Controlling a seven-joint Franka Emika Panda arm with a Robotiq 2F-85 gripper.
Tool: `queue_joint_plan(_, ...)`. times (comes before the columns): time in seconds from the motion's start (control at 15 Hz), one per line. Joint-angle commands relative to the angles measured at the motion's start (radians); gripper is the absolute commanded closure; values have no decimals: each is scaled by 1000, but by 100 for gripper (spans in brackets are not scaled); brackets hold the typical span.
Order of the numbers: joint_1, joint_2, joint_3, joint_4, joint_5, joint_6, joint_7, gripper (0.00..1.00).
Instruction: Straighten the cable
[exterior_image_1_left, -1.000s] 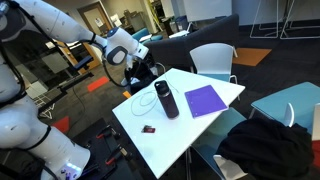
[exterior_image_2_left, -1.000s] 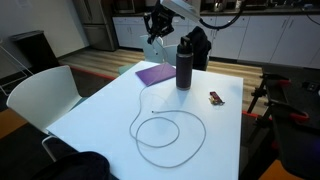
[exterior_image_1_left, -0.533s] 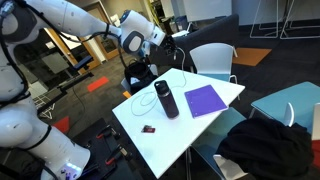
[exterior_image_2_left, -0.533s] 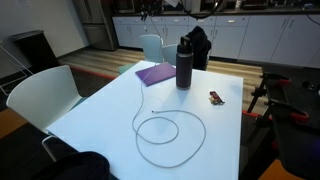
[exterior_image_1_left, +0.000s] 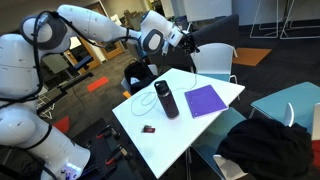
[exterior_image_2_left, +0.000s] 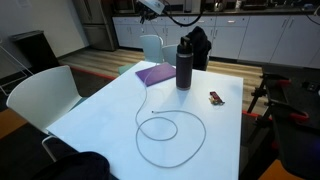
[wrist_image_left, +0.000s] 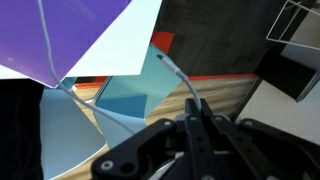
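Observation:
A thin grey cable (exterior_image_2_left: 135, 132) lies in a loop on the white table (exterior_image_2_left: 110, 115), with one strand running toward the purple notebook (exterior_image_2_left: 155, 73). My gripper (wrist_image_left: 195, 118) is shut on the cable's end (wrist_image_left: 178, 78), which sticks out from between the fingertips. The gripper is raised well above the table's far edge in both exterior views (exterior_image_1_left: 186, 40) (exterior_image_2_left: 150, 6). In the wrist view the notebook (wrist_image_left: 70, 30) and the table corner lie far below, with another cable strand across the notebook.
A black bottle (exterior_image_2_left: 184, 64) (exterior_image_1_left: 166, 99) stands by the notebook. A small dark and red object (exterior_image_2_left: 216, 97) lies near the table edge. White chairs (exterior_image_2_left: 40, 95) (exterior_image_1_left: 213, 60), a black backpack (exterior_image_2_left: 199, 45) and a teal chair (exterior_image_1_left: 290, 100) surround the table.
The arm has swung up and away from the table over the last second, carrying the cable end higher and past the far edge. The loop on the table looks unchanged.

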Motion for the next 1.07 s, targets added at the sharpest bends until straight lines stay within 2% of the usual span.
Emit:
queue_joint_plan(0.0,23,100,-79,137,3,-48,114,70)
queue_joint_plan(0.07,18,108,-79,152,5,-60,121,69)
queue_joint_plan(0.13,19,117,-84,164,4,-67,134,62)
queue_joint_plan(0.27,-13,106,-39,176,-43,-93,165,47)
queue_joint_plan(0.67,-25,63,11,181,-94,-202,184,3)
queue_joint_plan(0.73,-23,54,9,183,-106,-260,194,0)
queue_joint_plan(0.87,-23,47,9,199,-141,-351,221,0)
queue_joint_plan(1.0,-44,15,55,193,-160,-427,204,0)
